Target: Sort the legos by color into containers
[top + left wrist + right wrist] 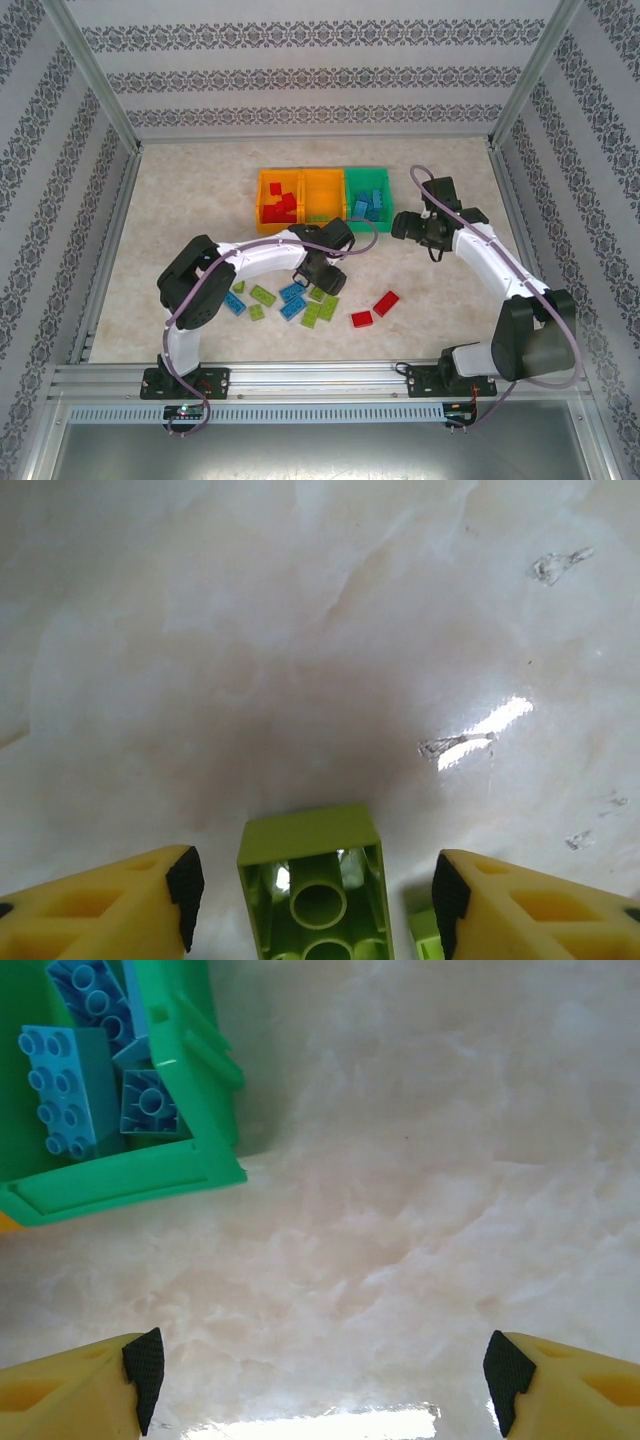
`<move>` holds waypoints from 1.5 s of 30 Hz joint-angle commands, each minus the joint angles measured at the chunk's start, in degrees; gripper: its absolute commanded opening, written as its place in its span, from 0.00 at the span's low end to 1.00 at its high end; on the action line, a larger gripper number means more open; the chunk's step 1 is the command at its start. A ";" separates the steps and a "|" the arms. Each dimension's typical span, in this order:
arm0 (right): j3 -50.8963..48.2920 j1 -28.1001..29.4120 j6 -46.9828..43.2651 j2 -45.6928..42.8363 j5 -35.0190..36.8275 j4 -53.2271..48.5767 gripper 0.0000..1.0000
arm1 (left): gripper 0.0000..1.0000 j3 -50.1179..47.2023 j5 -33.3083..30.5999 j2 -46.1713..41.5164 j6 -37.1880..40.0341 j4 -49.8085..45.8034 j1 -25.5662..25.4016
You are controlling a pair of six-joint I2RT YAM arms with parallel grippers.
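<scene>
**Operator:** How did my left side stand?

**Spotter:** Your left gripper (316, 895) stood part-open and held nothing. A small lime-green studded plastic brick (312, 880) lay hollow side up between its jaws, with a gap on each side.

**Operator:** What could have gone wrong?

**Spotter:** A second lime piece (422, 932) lay just beside one finger (470, 905). Squeezing could have caught it, or skewed your brick on the glossy tabletop (300, 630). Your right gripper (320, 1375) hung wide open and empty, with the green plastic bin (130, 1185) of blue bricks (75, 1085) ahead to its left.
</scene>
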 commanded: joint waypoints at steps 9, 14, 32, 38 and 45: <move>-3.13 -2.19 1.06 -4.67 1.05 0.23 0.87 | 0.48 0.91 -0.22 2.83 -0.19 -2.22 -0.64; -4.79 -2.32 1.32 -5.82 1.20 0.01 0.87 | 0.32 1.25 -1.18 2.91 -0.71 -2.21 -0.55; -21.77 7.56 8.74 -17.50 2.66 1.47 0.83 | 0.28 20.65 -1.88 2.73 -0.94 -4.12 13.77; -24.54 12.23 14.75 -19.59 2.59 0.91 0.82 | 0.27 30.53 2.10 9.59 -1.27 -3.29 17.37; -25.71 16.82 23.45 -19.05 0.63 -3.89 0.82 | 0.27 40.18 1.75 16.41 -2.29 -4.03 18.93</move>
